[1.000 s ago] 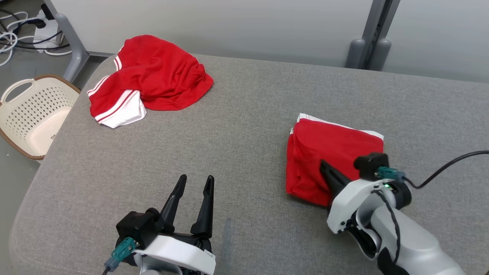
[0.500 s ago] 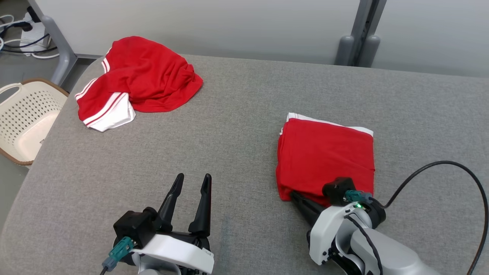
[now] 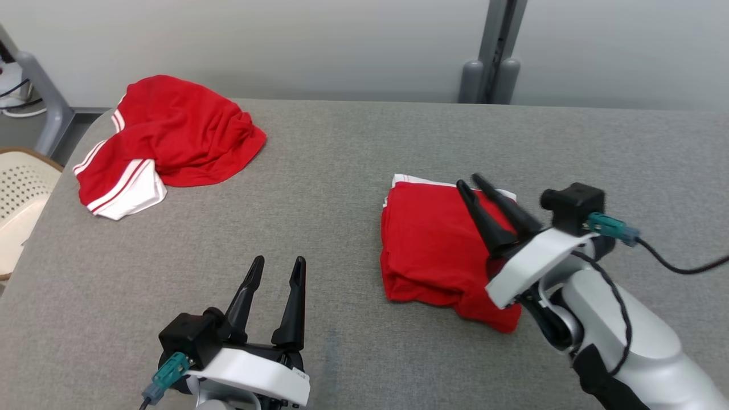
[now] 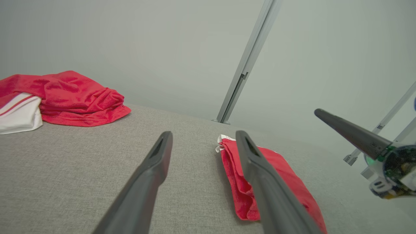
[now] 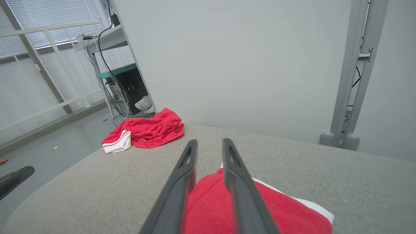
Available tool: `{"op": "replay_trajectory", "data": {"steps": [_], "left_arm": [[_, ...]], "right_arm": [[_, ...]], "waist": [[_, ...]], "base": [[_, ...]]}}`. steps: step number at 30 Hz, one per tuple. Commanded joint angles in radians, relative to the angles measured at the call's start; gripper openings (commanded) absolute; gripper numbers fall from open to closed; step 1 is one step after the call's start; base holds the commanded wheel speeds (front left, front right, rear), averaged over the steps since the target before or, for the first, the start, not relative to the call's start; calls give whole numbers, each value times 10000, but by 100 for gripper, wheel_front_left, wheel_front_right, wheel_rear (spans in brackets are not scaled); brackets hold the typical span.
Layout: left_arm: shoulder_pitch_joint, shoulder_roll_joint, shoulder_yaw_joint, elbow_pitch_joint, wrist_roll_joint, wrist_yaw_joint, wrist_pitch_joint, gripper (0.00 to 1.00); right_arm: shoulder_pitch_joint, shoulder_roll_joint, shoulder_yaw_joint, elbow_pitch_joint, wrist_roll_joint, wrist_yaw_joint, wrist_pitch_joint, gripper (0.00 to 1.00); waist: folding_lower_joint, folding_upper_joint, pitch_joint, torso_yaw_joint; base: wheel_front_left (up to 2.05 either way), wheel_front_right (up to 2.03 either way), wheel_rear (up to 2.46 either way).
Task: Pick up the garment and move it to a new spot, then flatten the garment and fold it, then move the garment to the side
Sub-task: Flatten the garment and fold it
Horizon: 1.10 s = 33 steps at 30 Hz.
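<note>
**Head view.** The folded garment (image 3: 433,245) lies flat on the grey surface (image 3: 342,171), right of centre and well clear of every edge. The right pincer (image 3: 468,180) hovers over its far right part, fingers barely parted and holding nothing. The left pincer (image 3: 279,260) sits near the front edge, spread wide and empty. A crumpled garment (image 3: 171,134) is heaped at the far left corner, with a basket (image 3: 17,199) on the floor beyond.

Risk, as a judgement: the right fingertips are well above the top layer, but dipping and sweeping sideways could snag the cloth and drag the fold open. The loose near right corner looks likeliest to lift.

Orientation: the folded garment's long axis runs from the robot's side toward the far wall, leaning slightly to the near right. The white-trimmed end points away from the robot.

**Left wrist view.** The left fingers stand wide apart with nothing between them. The folded garment lies beyond and to their right, its stacked layers visible along the left side. That stacked side is soft and uneven, so a push from this direction could shift the layers.

**Right wrist view.** The right fingers show a narrow gap, empty, directly over red cloth. The white edge shows past them on the right, and the crumpled garment lies well apart.
</note>
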<state>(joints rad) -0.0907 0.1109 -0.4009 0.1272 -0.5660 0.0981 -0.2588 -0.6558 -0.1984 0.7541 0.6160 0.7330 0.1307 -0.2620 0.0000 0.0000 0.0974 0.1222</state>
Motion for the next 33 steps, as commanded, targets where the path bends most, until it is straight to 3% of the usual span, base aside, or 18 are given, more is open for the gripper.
{"op": "replay_trajectory", "data": {"steps": [1, 2, 12, 17, 23, 33], "left_arm": [[-64, 65, 50, -21, 22, 44, -46, 100], [-81, 86, 67, -10, 48, 53, -48, 100], [64, 233, 329, 207, 383, 206, -72, 100], [386, 207, 759, 126, 610, 265, -71, 100], [994, 33, 1322, 35, 955, 181, -74, 100], [1236, -244, 1620, 138, 1306, -19, -76, 100]], "right_arm": [[350, -84, -535, -274, -452, 1, -31, 73], [517, -108, -1011, -489, -761, 1, -27, 100], [2721, 520, -5201, -2144, -3653, 1, -23, 100], [3792, 1077, -6433, -2679, -4414, 1, -25, 100], [4732, 1424, -7054, -2975, -4879, 1, -23, 100], [4983, 1454, -6789, -2797, -4628, 1, 99, 100]], "waist": [[0, 0, -88, -160], [0, 0, -114, -224], [0, 0, -418, -788], [0, 0, -562, -999], [0, 0, -727, -1172], [0, 0, -809, -1120]], "base": [[0, 0, 0], [0, 0, 0], [0, 0, 0], [0, 0, 0], [0, 0, 0], [0, 0, 0]]}}
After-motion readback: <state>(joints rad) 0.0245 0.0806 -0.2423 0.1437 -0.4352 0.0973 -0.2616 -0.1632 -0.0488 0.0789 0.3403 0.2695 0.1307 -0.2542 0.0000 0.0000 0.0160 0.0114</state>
